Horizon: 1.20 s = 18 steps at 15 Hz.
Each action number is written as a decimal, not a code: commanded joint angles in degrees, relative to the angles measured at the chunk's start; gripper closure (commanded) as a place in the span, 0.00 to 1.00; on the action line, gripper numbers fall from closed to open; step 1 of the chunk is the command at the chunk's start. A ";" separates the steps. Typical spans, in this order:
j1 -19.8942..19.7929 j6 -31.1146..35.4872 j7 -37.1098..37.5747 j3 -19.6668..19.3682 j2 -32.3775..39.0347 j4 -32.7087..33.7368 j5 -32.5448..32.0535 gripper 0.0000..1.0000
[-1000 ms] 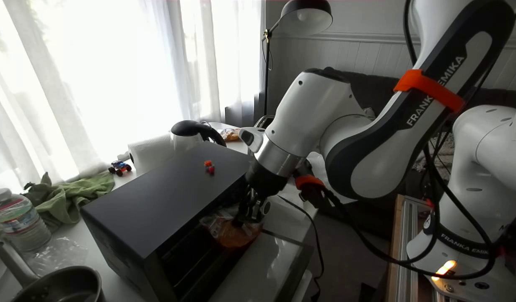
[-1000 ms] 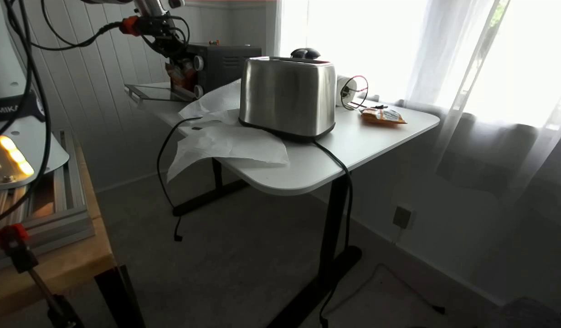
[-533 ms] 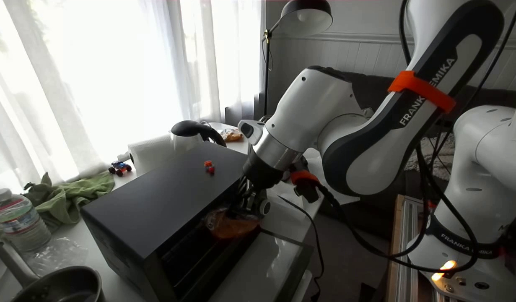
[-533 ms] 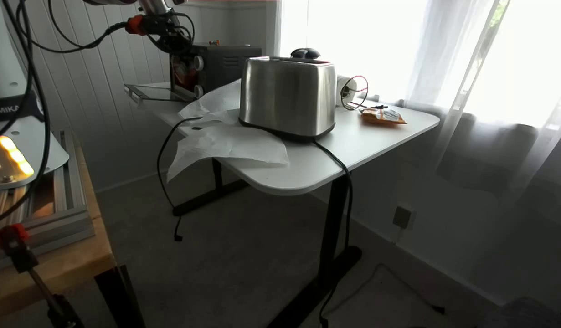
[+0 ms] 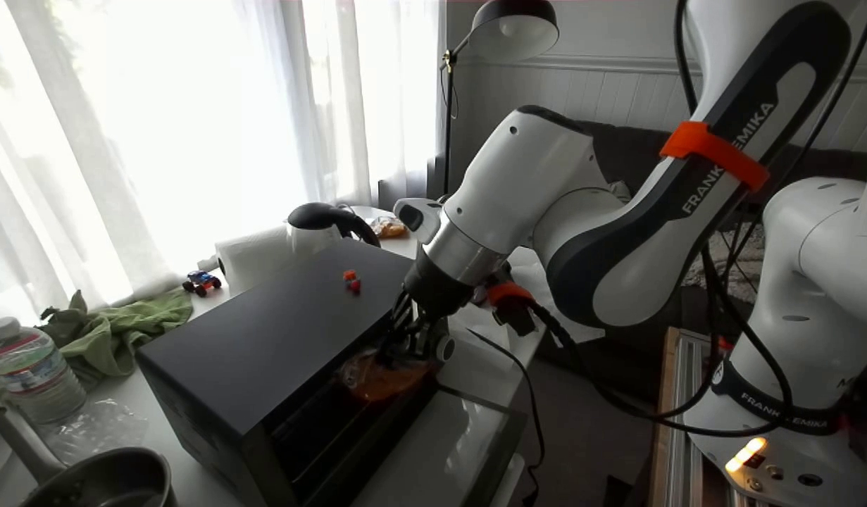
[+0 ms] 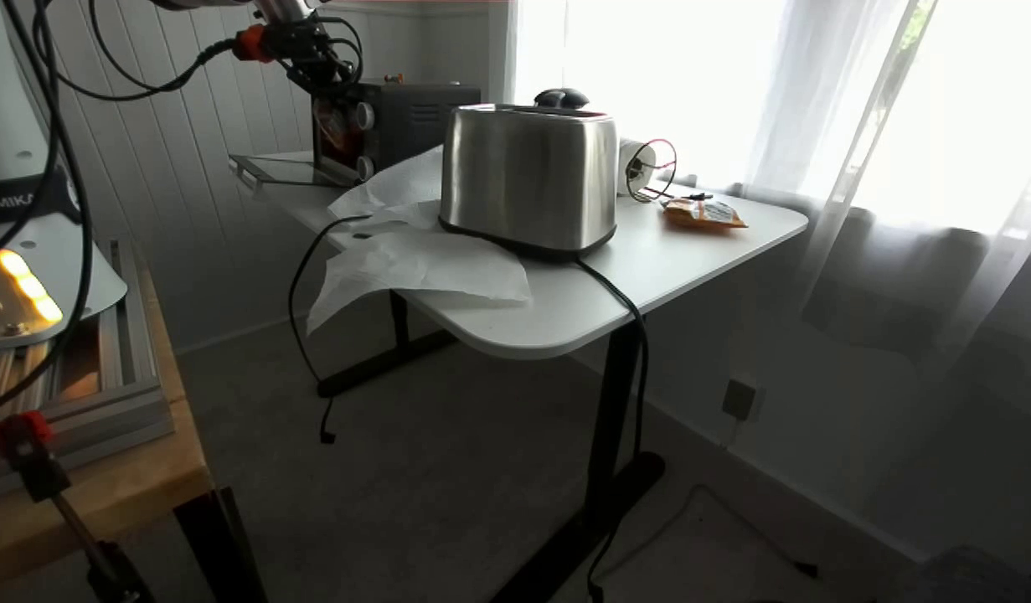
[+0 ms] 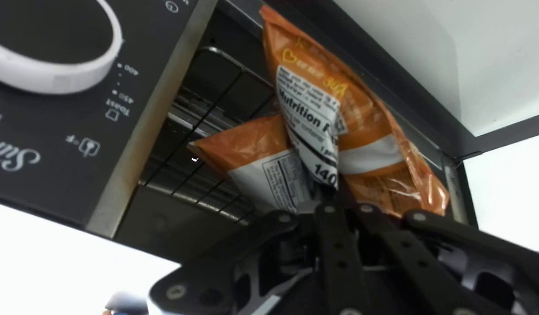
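The gripper [image 7: 341, 205] has its fingers together, clamped on an orange bag [image 7: 315, 129] inside the front opening of the oven [image 5: 278, 324]. The bag is shiny and crumpled, with white bands and a creased nutrition label. The fingers cover its lower part, and whether it touches the wire rack [image 7: 188, 124] I cannot tell. The glass door [image 5: 440, 451] is folded down. A toaster [image 6: 528, 180] near the tabletop's [image 6: 666, 272] rounded corner partly blocks the oven.

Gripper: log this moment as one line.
gripper: shut on orange snack bag; place: mouth of toaster oven; glass door: open
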 commanded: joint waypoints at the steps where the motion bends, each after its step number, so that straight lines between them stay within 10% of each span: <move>1: -2.14 -1.36 -0.18 1.40 -1.70 0.43 -3.96 1.00; 10: -7.88 -4.71 2.84 4.09 -0.24 2.19 -14.11 1.00; 11: -8.20 -4.80 3.69 4.45 0.13 2.47 -14.51 0.74; 18: -8.73 -7.66 8.08 6.00 1.26 3.71 -17.47 0.36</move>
